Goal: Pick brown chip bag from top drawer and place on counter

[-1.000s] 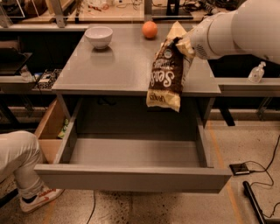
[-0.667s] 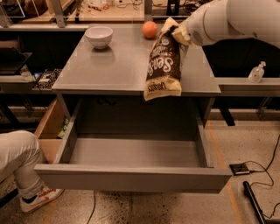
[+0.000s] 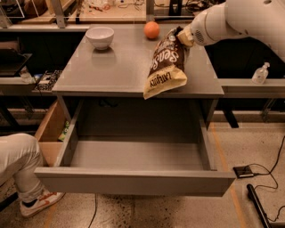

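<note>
Workshop floor of speckled stone, with a cluttered wooden bench (image 3: 102,13) across the top of the frame. At centre stands a grey cabinet, its counter (image 3: 120,67) filling the upper middle. The top drawer (image 3: 133,180) is pulled fully out toward the bottom of the frame, and its floor shows no contents.

The white arm (image 3: 240,20) enters from the upper right. The gripper (image 3: 183,36) sits above the right rear of the counter, pinched on the top edge of the brown chip bag (image 3: 165,64). The bag hangs tilted, its top to the upper right. Its tan lower edge lies at the counter's front lip, just right of centre. It appears to touch the surface and overhang the lip slightly, though contact is not certain from this angle.

Also on the counter are a white bowl (image 3: 99,36) at the upper left and an orange (image 3: 152,30) at the rear, both well apart from the bag.

Step in hand, as judged: the lift from the drawer is done and placement is under way. The next move calls for carrying the bag further back from the lip, so that it cannot tip into the open drawer. The bag should then be lowered flat before the pinch is released.
</note>
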Motion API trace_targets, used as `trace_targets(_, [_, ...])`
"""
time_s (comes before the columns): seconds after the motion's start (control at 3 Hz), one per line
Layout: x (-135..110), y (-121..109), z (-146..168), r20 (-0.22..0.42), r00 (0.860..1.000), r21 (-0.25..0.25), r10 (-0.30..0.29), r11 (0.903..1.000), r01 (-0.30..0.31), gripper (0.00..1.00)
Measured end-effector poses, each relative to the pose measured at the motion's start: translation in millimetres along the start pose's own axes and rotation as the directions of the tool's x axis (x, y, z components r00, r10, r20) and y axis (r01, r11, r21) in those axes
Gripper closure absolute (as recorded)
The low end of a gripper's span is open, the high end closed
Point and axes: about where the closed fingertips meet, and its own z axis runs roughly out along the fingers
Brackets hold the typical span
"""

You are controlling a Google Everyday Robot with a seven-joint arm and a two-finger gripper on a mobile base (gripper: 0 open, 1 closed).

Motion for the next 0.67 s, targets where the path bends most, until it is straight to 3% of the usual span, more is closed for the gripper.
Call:
trace_targets(0.33, [31.6, 2.7, 25.2, -0.057, 0.996, -0.029, 0.072, 0.9968, -0.074, 1.0])
trace_targets(0.67, [33.0, 4.5, 27.7, -0.06, 0.995, -0.033, 0.074, 0.9965, -0.076, 0.83])
